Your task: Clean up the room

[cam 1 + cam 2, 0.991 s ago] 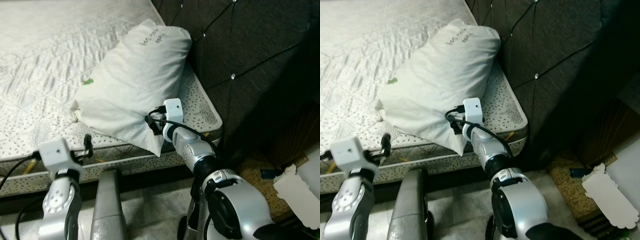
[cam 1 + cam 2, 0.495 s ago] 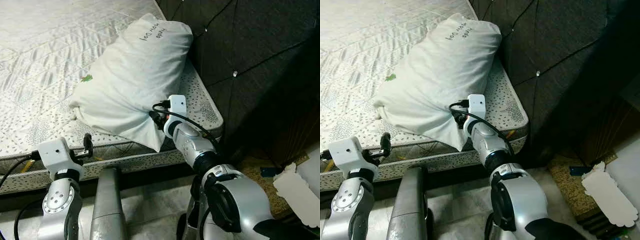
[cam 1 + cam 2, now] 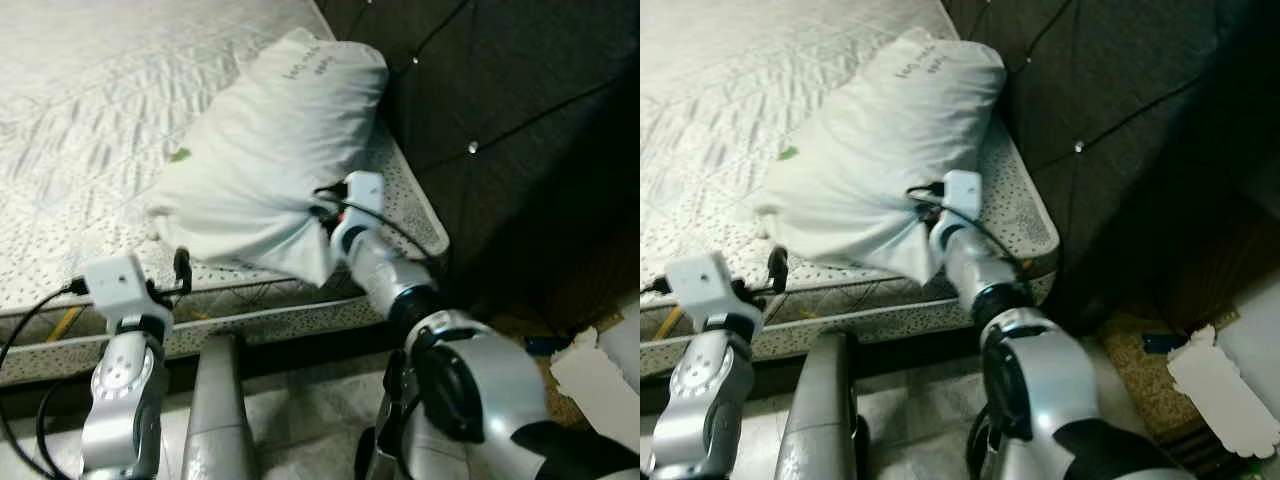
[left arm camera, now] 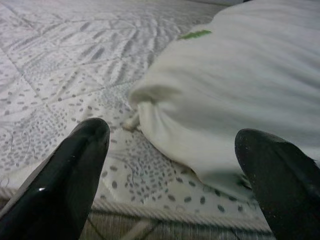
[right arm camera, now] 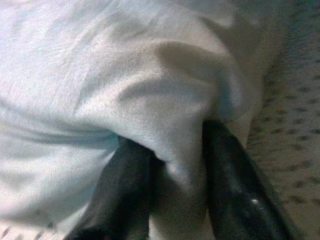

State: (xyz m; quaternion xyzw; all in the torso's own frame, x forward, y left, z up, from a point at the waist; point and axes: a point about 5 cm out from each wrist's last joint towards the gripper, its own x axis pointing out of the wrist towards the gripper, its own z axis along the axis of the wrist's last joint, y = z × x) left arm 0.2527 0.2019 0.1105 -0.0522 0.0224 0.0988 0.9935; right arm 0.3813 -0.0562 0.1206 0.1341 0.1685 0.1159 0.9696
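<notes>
A plump white pillow [image 3: 265, 160] of soft, creased cloth is seen lying near the corner of a quilted mattress [image 3: 90, 130], whose speckled fabric is edged with piping. Small dark lettering is printed near the pillow's far end, which is beside a dark tufted headboard [image 3: 500, 100] studded with buttons. A fold of the pillow's near corner is pinched between the glossy black fingers [image 5: 235, 190] of the right end effector [image 5: 175, 200]. The left end effector [image 4: 172, 165] is held spread at the mattress edge, its rounded fingers apart from the pillow. A scalloped white sheet [image 3: 1220, 385] is seen on the floor.
</notes>
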